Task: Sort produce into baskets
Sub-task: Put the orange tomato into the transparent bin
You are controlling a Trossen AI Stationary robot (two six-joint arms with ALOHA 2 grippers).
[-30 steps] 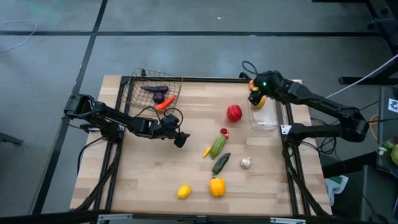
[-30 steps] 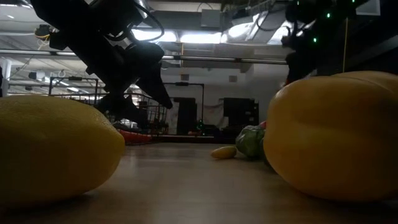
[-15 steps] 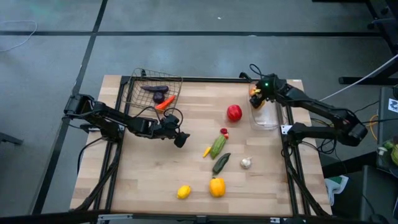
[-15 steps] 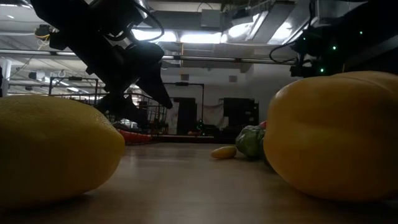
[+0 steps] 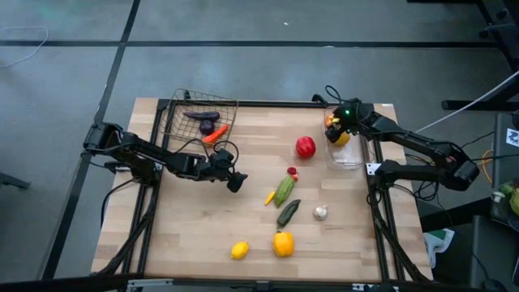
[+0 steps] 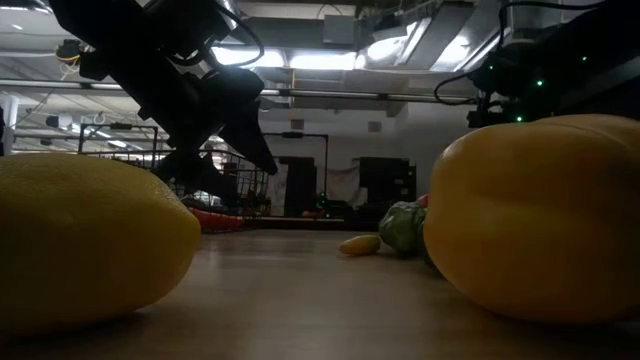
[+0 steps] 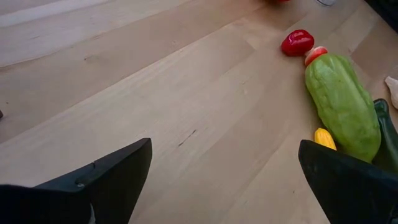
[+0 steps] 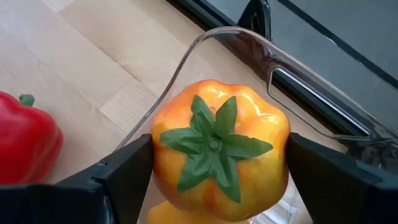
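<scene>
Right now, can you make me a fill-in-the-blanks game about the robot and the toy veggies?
1. The right gripper is shut on an orange-yellow fruit with a ____ leafy top.
2. It holds the fruit over the ____ plastic bin.
3. The dark wire basket has purple pieces and an ____ carrot in it.
4. The left gripper is ____, holding nothing, near the light green vegetable.

Missing words: green; clear; orange; open

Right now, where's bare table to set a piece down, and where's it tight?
Free: the wood between the left gripper and the green squash, the near-left corner beside the lemon, and the near-right corner past the garlic. Crowded: the middle cluster around the squash, and the clear bin, where the right gripper holds an orange tomato.
</scene>
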